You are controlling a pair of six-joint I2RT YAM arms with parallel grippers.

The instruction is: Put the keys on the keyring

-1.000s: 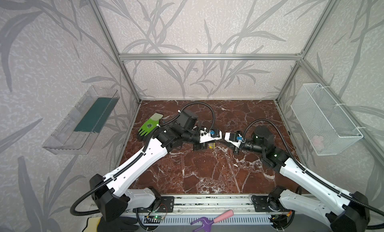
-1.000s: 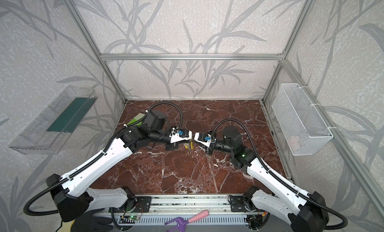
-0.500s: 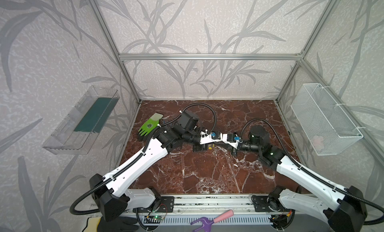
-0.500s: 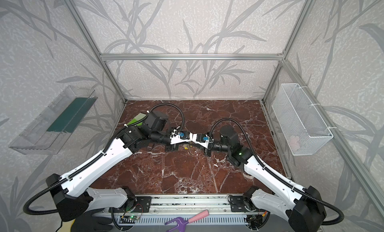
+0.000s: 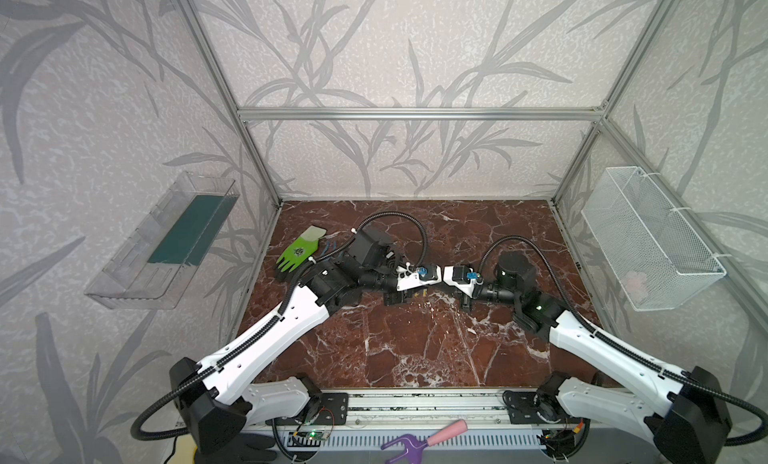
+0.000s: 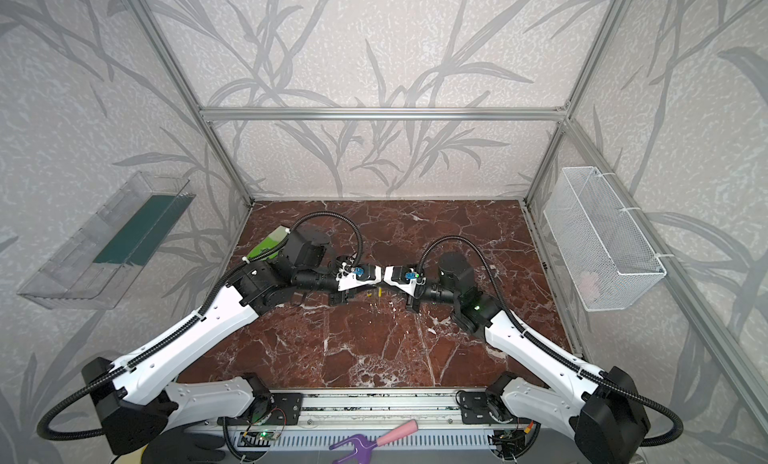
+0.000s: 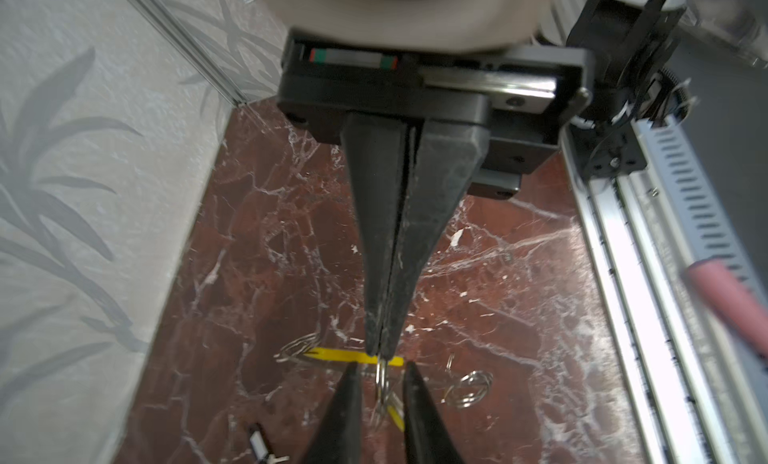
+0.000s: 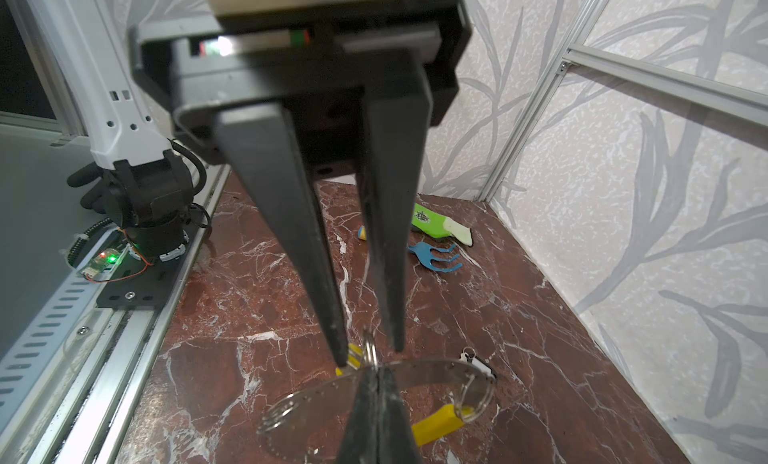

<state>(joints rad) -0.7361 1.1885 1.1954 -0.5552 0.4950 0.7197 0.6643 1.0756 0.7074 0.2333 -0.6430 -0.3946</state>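
The red marble table [image 5: 415, 350] sits inside leaf-patterned walls, and your two arms meet nose to nose at its middle. You have just swapped grips. The left gripper [image 8: 369, 353] was clamped a second ago and now stands narrowly parted with nothing gripped between its fingers. The right gripper [image 7: 380, 350] was slightly open and has pressed fully shut. The tagged key [image 7: 383, 393] pokes its small ring straight out of the right tips, so it looks as if that key has passed to your right side, and the left is free for the next job. The ring sits in the gap between the parted left fingers without touching either one. The key's yellow tag is just beside the nearer finger. The keyring [image 8: 432, 372] runs right across the same spot, its grey band passing at the right tips. I cannot tell whether the band is in the pinch too, or whether the key's ring is already threaded on it. Its yellow segment [image 8: 436, 426] lies on the far side of the grippers. The fob key [image 8: 478, 364] lies on the marble just beside the band's far rim, untouched. Back the left out straight, because those fingers flank the ring closely.
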